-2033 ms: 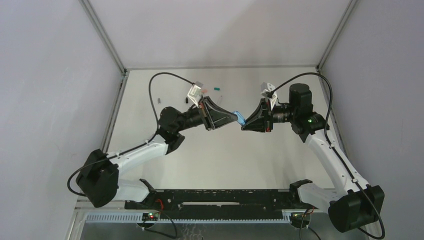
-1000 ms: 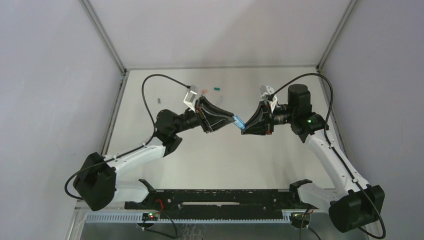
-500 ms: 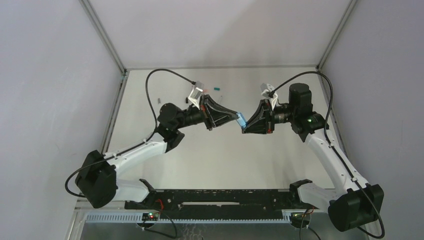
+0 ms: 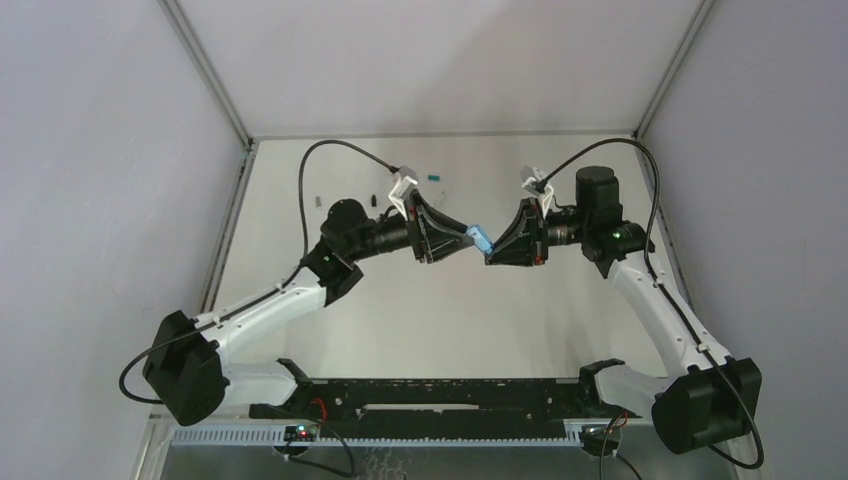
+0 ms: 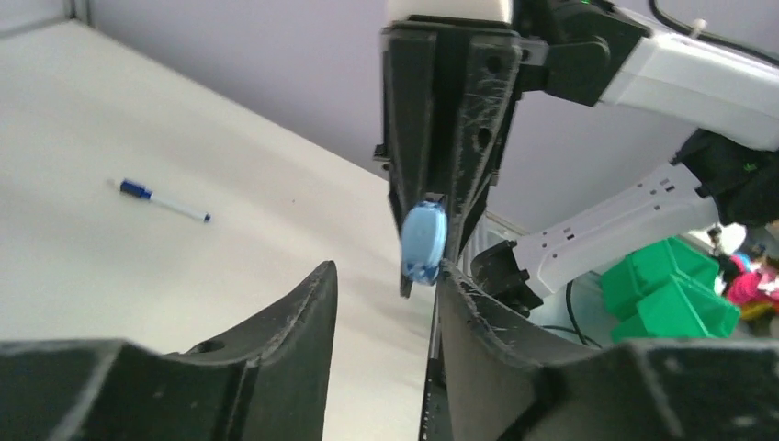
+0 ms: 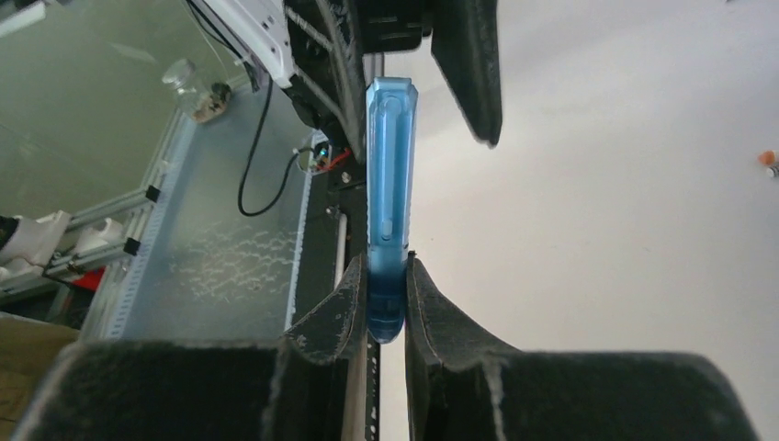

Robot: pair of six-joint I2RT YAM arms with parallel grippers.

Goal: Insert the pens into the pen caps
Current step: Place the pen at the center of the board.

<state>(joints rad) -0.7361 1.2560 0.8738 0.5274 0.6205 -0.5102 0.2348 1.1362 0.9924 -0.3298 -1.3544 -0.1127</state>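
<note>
Above mid-surface, right pincer pinches thick light-blue plastic pen by one end. Left pincer is spread around the free end, one finger seemingly touching. Pen looks light, stiff, glossy, likely slippery: grip the barrel sides near an end. Beyond, thin white pen with blue cap lies on white surface, tiny teal cap farther back. No readable writing.

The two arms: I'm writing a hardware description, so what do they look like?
Both the left arm and right arm have white shell links between black joints, each showing a green light. A black cable loops over each. Their black jaws taper to wedges, with a pale camera bracket at each wrist.
</note>
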